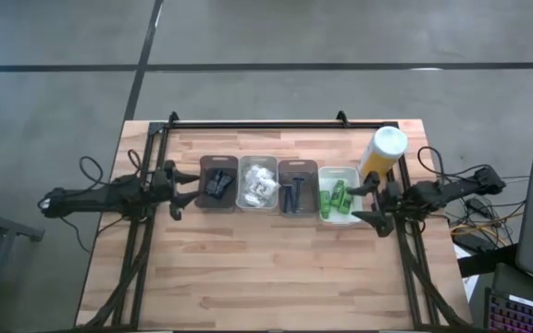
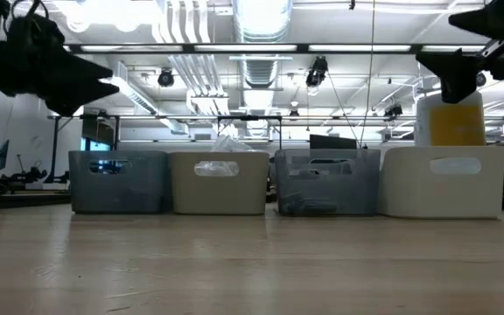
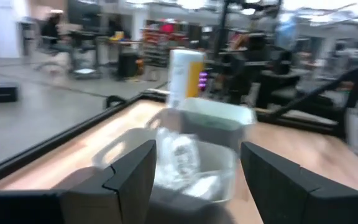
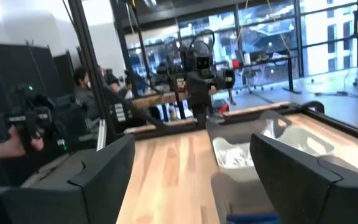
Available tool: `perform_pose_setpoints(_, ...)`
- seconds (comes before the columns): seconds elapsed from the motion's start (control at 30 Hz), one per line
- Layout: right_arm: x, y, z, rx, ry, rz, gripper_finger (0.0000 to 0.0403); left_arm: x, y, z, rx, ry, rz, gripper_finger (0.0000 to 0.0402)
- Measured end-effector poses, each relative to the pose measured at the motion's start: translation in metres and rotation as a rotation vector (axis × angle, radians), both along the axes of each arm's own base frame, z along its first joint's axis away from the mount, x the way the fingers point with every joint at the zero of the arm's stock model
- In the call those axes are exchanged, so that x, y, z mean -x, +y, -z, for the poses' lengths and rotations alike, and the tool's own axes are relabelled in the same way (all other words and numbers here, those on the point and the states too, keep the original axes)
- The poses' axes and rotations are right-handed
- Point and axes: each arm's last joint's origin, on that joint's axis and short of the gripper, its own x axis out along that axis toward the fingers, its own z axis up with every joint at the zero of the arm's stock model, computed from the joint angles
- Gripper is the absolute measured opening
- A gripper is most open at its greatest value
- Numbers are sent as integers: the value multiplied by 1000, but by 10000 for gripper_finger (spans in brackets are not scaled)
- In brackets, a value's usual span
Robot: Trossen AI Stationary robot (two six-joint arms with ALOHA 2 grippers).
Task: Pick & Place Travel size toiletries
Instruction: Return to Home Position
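The toiletries lie sorted in four small trays in a row at mid-table. Black pieces [image 1: 217,182] fill the leftmost tray, then come white packets [image 1: 258,181], dark blue razors [image 1: 295,195] and green tubes [image 1: 338,198]. My left gripper [image 1: 186,194] hovers open just left of the row, level, pointing toward the table's right edge; its wrist view looks over the packets [image 3: 180,155]. My right gripper [image 1: 358,203] hovers open at the row's right end, beside the green-tube tray, pointing toward the table's left edge. Neither gripper has anything between its fingers.
A tall yellow bottle with a white cap [image 1: 383,151] stands behind the rightmost tray, close to my right gripper. The low view shows the four tray walls [image 2: 219,182] side by side. Bare wood [image 1: 266,268] stretches in front of the row. A black frame rail [image 1: 276,125] runs along the far edge.
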Motion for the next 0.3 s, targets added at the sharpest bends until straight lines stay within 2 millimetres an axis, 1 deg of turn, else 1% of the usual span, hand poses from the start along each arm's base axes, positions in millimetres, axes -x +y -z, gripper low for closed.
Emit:
perform_pose_setpoints(0.07,0,0,2,7,22,0,308,-1,1,5,2,12,-43,239)
perform_pose_setpoints(0.3,-1,0,6,19,61,-1,289,-2,1,7,2,21,-47,239)
